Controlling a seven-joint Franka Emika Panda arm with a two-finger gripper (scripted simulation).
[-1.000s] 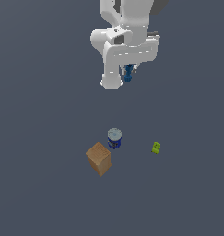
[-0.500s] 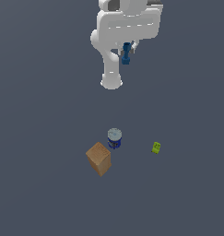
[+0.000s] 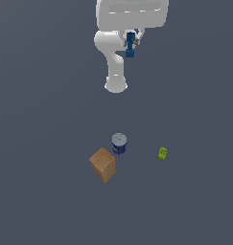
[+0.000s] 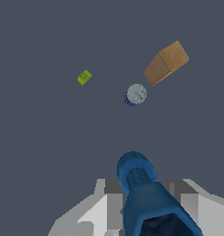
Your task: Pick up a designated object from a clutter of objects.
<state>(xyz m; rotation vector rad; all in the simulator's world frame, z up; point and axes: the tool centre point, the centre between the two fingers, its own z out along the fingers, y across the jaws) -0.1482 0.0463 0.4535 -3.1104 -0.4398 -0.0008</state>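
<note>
My arm (image 3: 115,52) is the biggest thing here: smooth, glossy white, its rounded links rising from a base on the flat dark grey floor (image 3: 41,191) to a wide block at the top of the exterior view. Next is the tan box (image 3: 103,164), matte like cardboard with sharp edges, sitting turned cornerwise. Just beside it stands the blue can (image 3: 119,144), a short cylinder with a pale grey round lid (the two look close but not touching from my wrist). The yellow-green block (image 3: 162,153) lies well apart, toward the exterior view's right. The dark blue piece (image 3: 130,44) is slim and bottle-like with a rounded neck. My gripper (image 3: 131,43) is raised high above the clutter, pointing down. Its grey fingers (image 4: 104,203) are clamped on the blue piece from both sides, holding it upright and clear of the floor.
</note>
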